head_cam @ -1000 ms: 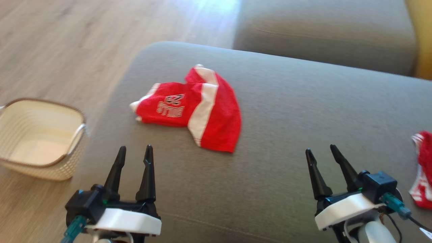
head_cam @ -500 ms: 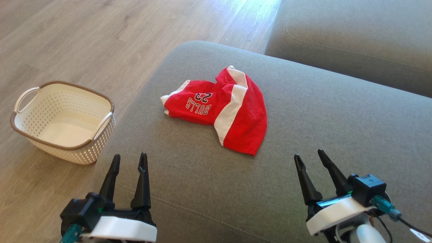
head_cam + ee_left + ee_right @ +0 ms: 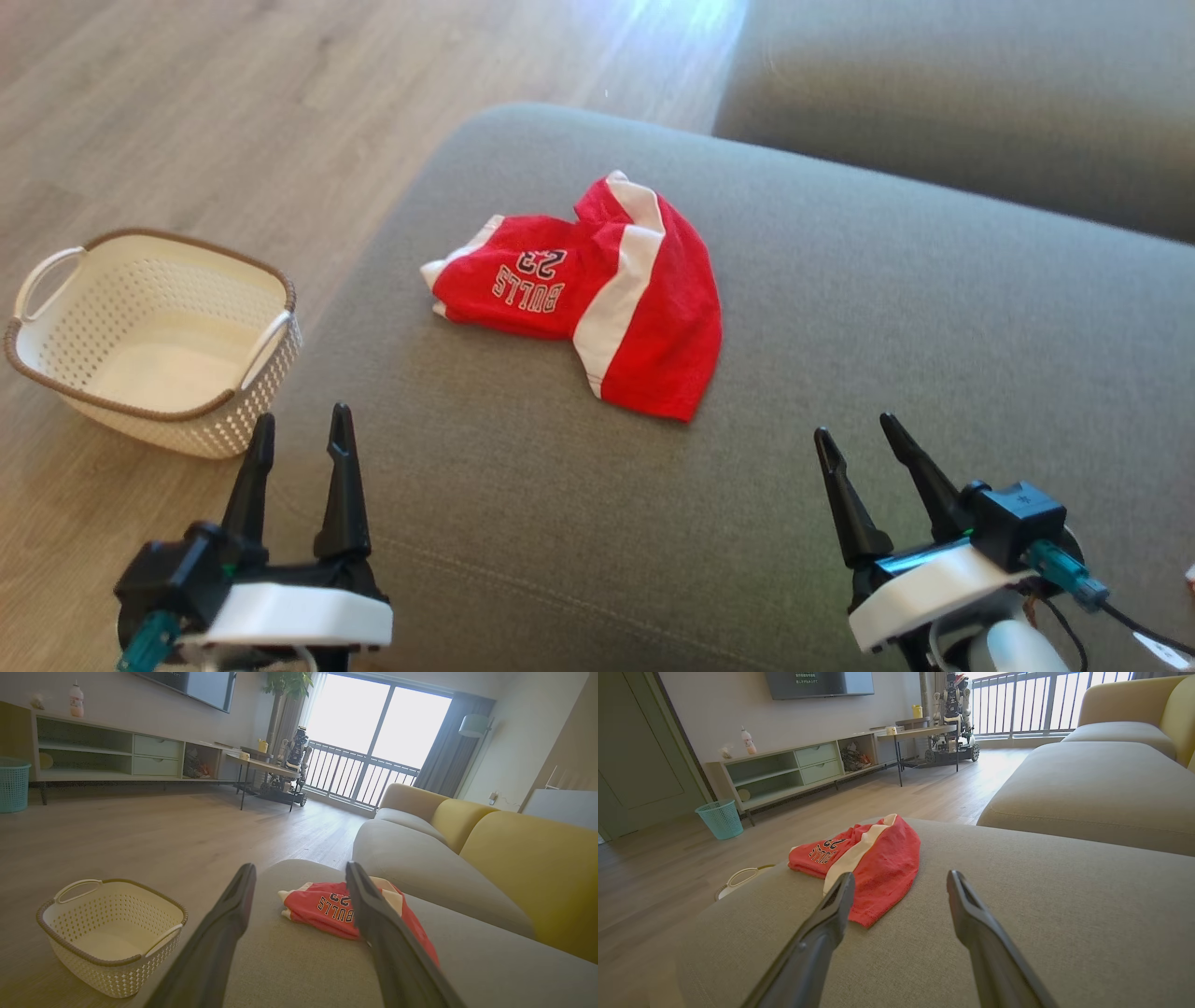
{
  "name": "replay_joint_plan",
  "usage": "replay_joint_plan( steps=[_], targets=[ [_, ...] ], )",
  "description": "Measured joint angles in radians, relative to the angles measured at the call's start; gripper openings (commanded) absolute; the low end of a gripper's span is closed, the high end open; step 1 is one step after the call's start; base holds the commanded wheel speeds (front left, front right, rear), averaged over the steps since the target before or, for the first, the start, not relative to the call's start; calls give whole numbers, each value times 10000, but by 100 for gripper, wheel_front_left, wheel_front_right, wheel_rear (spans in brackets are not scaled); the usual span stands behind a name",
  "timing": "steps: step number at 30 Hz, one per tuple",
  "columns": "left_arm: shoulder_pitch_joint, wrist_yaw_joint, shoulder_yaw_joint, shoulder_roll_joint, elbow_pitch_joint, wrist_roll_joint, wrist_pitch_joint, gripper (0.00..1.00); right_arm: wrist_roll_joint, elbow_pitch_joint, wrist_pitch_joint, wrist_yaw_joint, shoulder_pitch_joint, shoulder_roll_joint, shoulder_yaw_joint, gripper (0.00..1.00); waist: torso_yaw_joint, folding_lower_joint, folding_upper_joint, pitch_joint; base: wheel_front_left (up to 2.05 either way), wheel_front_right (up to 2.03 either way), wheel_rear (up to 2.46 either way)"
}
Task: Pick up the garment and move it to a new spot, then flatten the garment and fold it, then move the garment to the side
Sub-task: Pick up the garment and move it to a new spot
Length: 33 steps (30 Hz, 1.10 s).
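Garment (image 3: 597, 299): a small red jersey with a broad white band running down it and narrow white trim along its edges.
Lettering: "BULLS" and "23" in dark, white-edged characters on the left part, upside down in the head view.
Lay of the cloth: not flat. It is loosely bunched, with the right part lying over the lettered part and ending in a rounded red corner on the near side. A small white-edged flap sticks out at the far side.
Fabric: a fine mesh weave shows in the right wrist view (image 3: 882, 872).
Garment's place: on the grey seat cushion (image 3: 887, 355), in its far left part near the rounded corner. It lies beyond both grippers and well apart from them.
Left gripper (image 3: 303, 413): at the lower left, above the cushion's left edge. Its fingers are spread apart with nothing between them.
Right gripper (image 3: 854, 425): at the lower right, above bare cushion. Its fingers are spread apart and it carries nothing.
Left wrist view: the jersey (image 3: 322, 907) lies ahead of the fingers, and the right-hand finger hides part of it.
Basket (image 3: 177, 431): a cream perforated basket with a brown rim and two white handles. It stands on the wooden floor (image 3: 187, 112), just beside the cushion's left edge.
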Motion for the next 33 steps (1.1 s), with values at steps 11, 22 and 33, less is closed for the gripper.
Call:
replay_joint_plan(
  steps=[11, 22, 33],
  targets=[
    [-2225, -1120, 550, 382, 1662, 63, 2, 100, -938, -853, 556, 0, -925, -6, -435, 100, -789, 0, 0, 1533, 0, 0, 0],
    [-6513, -1576, 102, 1964, 4880, -314, 1822, 100, -1363, -1781, 1012, -2, -1898, -31, 54, 100, -1917, 0, 0, 3142, 0, 0, 0],
    [-8692, -1655, -1338, 3091, 8130, -1461, 3599, 100, -1467, -2105, 1083, -2, -2431, -52, 217, 100, -3270, 1, -1, 4096, 0, 0, 0]
  ],
)
